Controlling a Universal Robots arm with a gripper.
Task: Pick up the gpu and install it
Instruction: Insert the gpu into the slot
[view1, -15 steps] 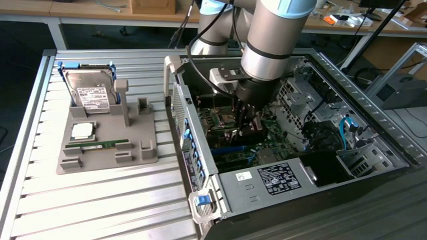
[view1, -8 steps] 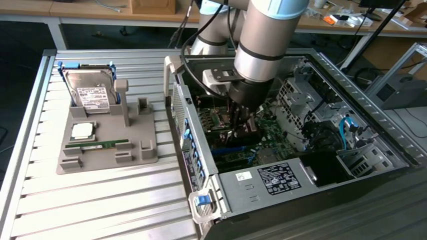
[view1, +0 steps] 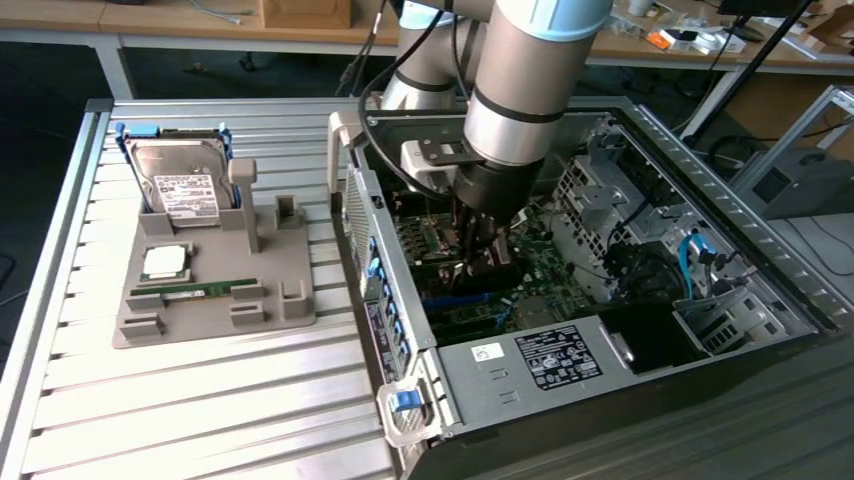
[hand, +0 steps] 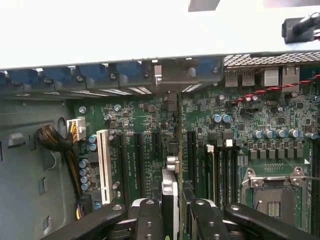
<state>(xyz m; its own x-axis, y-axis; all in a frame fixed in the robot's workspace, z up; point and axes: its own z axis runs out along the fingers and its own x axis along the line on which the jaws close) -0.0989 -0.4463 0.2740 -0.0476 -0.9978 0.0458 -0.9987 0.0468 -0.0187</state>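
The gpu (hand: 172, 150) shows edge-on in the wrist view as a thin dark card. It stands upright over the black slots of the green motherboard (hand: 145, 120), and its far end reaches the slot opening in the case's rear wall (hand: 170, 75). My gripper (hand: 172, 217) is shut on the card, one black finger (hand: 150, 220) on each side. In the exterior view my gripper (view1: 483, 268) is low inside the open computer case (view1: 561, 365), just above the motherboard. The card there is mostly hidden by the fingers.
A grey fixture (view1: 214, 315) on the slatted table at the exterior view's left holds a hard drive (view1: 180, 185), a processor (view1: 164, 260) and a green memory stick (view1: 200, 288). Inside the case are a white slot (hand: 104, 160), a cable bundle (hand: 55, 142) and an open processor socket (hand: 272, 195).
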